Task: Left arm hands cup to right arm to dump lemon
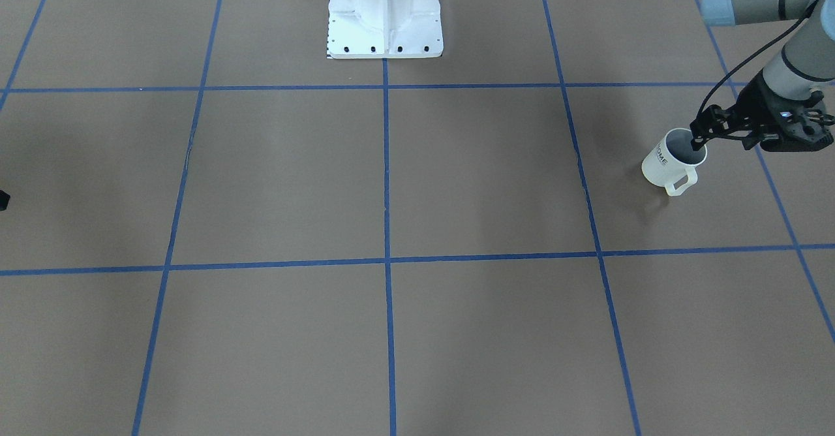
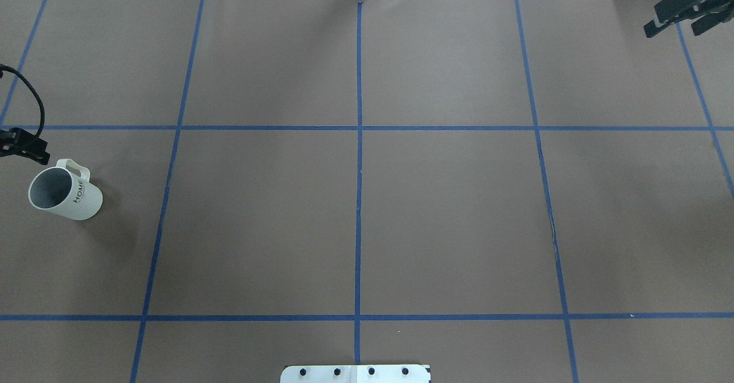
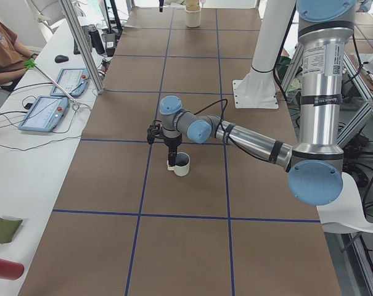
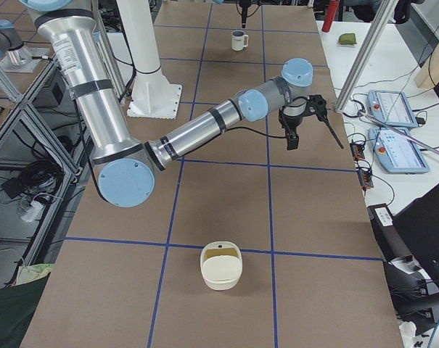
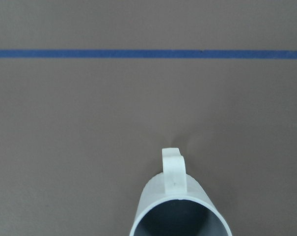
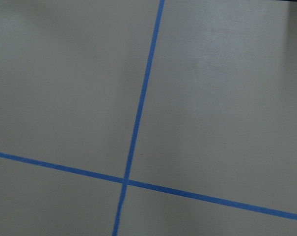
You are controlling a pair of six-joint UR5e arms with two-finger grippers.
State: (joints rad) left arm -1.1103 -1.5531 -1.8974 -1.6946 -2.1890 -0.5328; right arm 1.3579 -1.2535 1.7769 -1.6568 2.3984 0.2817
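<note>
The "HOME" mug (image 1: 672, 160) is standing upright on the brown paper-covered table (image 1: 391, 181), far out on the robot's left side, its squarish handle (image 1: 680, 183) pointing away from the robot. The left gripper (image 1: 700, 137) is moving above the mug's rim on the side opposite the handle, with its fingers wide open; the wall is not being pinched. No lemon is being shown in the grey interior in any view. The right gripper (image 2: 676, 11) is being kept high and well apart at the far right corner, its fingers spread and nothing between them.

The step in hand is judged to be moving away from the mug, which stays on the table. It would be done well if the open fingers are being kept clear of the wall and handle, and the mug is being left upright.
</note>
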